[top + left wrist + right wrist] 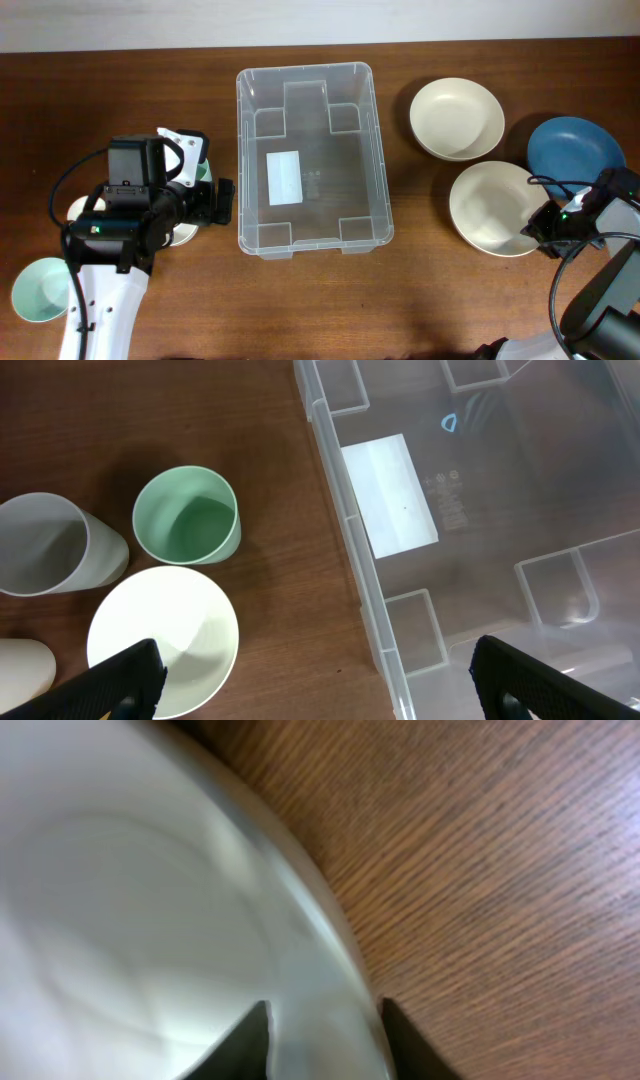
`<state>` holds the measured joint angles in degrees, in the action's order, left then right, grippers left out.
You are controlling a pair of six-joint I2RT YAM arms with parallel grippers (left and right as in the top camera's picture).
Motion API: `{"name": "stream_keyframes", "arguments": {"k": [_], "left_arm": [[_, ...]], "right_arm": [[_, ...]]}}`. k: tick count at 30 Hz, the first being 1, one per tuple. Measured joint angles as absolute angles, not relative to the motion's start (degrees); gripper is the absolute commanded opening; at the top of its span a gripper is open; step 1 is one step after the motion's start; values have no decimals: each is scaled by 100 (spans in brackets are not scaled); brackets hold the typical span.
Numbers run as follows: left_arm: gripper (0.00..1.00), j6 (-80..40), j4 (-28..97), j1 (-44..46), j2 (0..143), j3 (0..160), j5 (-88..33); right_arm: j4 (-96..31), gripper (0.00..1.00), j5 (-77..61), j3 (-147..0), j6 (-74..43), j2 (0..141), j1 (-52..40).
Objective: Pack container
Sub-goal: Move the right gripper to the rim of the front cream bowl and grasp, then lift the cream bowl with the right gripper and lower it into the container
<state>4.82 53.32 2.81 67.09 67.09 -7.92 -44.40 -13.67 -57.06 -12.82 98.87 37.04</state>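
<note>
The container [305,68] sits mid-frame overhead, open side up, long axis top-to-bottom. Right of it are two cream bowls, the upper bowl [457,118] and the lower bowl [493,208], and one blue bowl [573,150]. The left wrist view shows three cups: grey cup [50,545], green cup [187,515], cream cup [165,635]. The left gripper [224,202] has its fingers spread wide; the right gripper [325,1040] straddles the lower bowl's rim.

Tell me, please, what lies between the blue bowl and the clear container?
The far cream bowl and the near cream bowl, seen in the overhead view.

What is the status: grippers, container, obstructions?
Left gripper open, beside container. Right gripper straddling bowl rim, grip unclear. Container empty. Nothing in the way.
</note>
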Motion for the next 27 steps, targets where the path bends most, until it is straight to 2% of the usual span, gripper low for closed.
{"name": "stream_keyframes", "arguments": {"k": [2, 4, 12, 14, 27], "left_arm": [[100, 480, 5332, 281, 6709, 6709, -792], [100, 480, 5330, 281, 6709, 6709, -792], [100, 480, 5330, 281, 6709, 6709, -792], [100, 480, 5332, 281, 6709, 6709, -792], [100, 480, 5330, 281, 6709, 6709, -792]], "right_arm": [[-4445, 27, -1369, -5688, -1286, 9887, 3704], [-4445, 21, -1367, -5677, -1284, 9887, 3704], [-4425, 12, -1369, -5603, -1288, 9887, 3704], [-4427, 4, -1369, -5548, -1288, 9887, 3704], [-4423, 4, -1431, -5544, -1288, 9887, 3704]]}}
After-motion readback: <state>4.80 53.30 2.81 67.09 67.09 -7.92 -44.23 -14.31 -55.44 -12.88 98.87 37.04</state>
